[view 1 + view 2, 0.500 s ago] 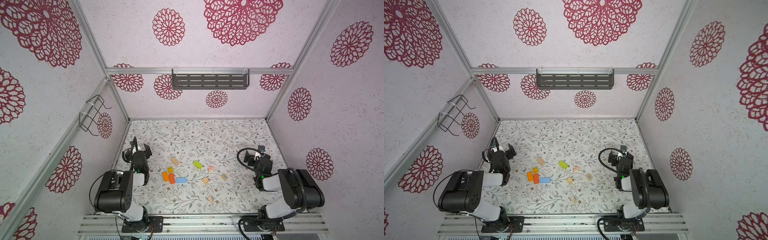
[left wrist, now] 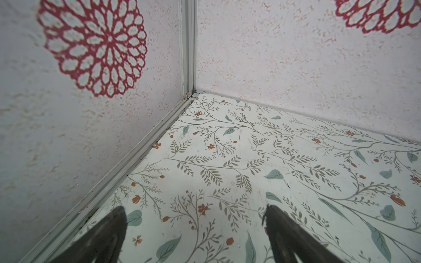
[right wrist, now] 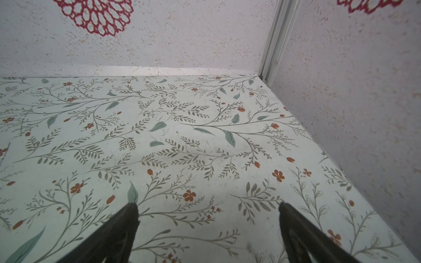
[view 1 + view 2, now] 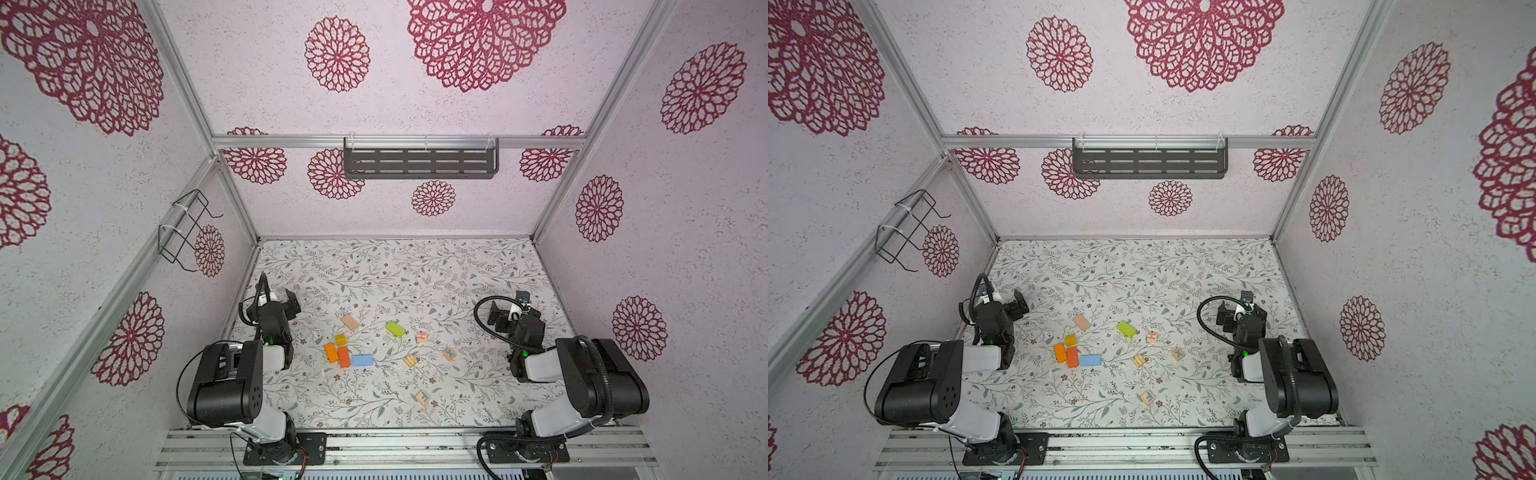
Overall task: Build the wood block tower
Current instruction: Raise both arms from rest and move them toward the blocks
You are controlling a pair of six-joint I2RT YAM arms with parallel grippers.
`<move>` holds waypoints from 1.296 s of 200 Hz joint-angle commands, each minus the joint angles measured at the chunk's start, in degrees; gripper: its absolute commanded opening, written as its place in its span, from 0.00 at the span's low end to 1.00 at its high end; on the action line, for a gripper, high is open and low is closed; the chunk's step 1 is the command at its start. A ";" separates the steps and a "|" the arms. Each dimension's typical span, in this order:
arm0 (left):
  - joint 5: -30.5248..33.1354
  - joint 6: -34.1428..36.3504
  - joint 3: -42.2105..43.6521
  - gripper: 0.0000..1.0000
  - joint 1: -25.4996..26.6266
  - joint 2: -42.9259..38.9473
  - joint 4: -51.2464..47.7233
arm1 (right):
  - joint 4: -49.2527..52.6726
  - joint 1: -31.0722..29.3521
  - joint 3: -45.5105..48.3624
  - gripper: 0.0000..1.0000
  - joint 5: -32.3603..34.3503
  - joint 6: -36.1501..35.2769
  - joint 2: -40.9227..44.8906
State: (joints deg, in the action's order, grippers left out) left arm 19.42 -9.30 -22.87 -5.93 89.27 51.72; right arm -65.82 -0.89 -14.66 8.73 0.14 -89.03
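Note:
The wood blocks lie scattered singly on the floral mat in both top views. Left of centre are a tan bar, a yellow cube, two orange blocks side by side and a blue bar. A lime block and several letter cubes lie to the right. No block rests on another, so the tower is not in view. My left gripper is open by the left wall. My right gripper is open near the right wall. Both hold nothing.
A dark slotted shelf hangs on the back wall and a wire rack on the left wall. Aluminium posts mark the cell's corners. Walls close three sides, with metal rails along the front edge.

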 commanded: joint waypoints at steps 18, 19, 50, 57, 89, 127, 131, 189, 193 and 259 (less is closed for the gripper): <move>-1.30 0.07 -0.99 0.97 0.01 -0.15 -0.41 | -1.59 0.27 -0.55 0.99 -0.21 1.18 1.05; -1.31 0.07 -0.97 0.97 -0.01 -0.15 -0.45 | -1.59 0.27 -0.55 0.99 -0.21 1.18 1.06; -1.22 -0.01 -1.57 0.97 -0.10 0.11 -1.38 | -1.28 0.35 -0.73 0.99 -0.32 1.26 0.97; -1.28 -0.02 -1.61 0.97 -0.07 0.11 -1.36 | -1.24 0.36 -0.82 0.99 -0.38 1.37 0.97; -1.31 -0.02 -1.44 0.97 -0.12 -0.11 -1.30 | -1.32 0.53 -0.73 0.99 -0.73 1.44 1.06; 1.95 0.51 -0.73 0.97 1.09 -0.42 0.40 | -1.45 0.11 0.71 0.99 4.06 2.28 4.23; 3.66 0.47 -0.78 0.97 1.54 -0.65 0.21 | -0.10 0.09 0.84 0.99 4.72 2.52 5.71; 18.53 -0.02 -17.65 0.97 8.17 -7.95 -37.08 | 28.92 -2.08 -6.82 0.99 7.67 8.86 18.45; 19.54 -0.49 -19.24 0.97 8.94 -7.97 -39.85 | 29.86 -3.09 -7.07 0.99 8.95 8.55 19.19; 9.11 -17.38 -37.19 0.97 18.65 -13.52 -73.07 | 62.26 -17.12 -24.07 0.92 10.90 8.55 25.78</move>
State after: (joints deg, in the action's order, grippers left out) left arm 34.00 -18.50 -56.75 10.41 79.29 -5.15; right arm -19.62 -14.13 -32.03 18.39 7.29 -65.23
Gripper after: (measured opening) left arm 0.974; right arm 0.936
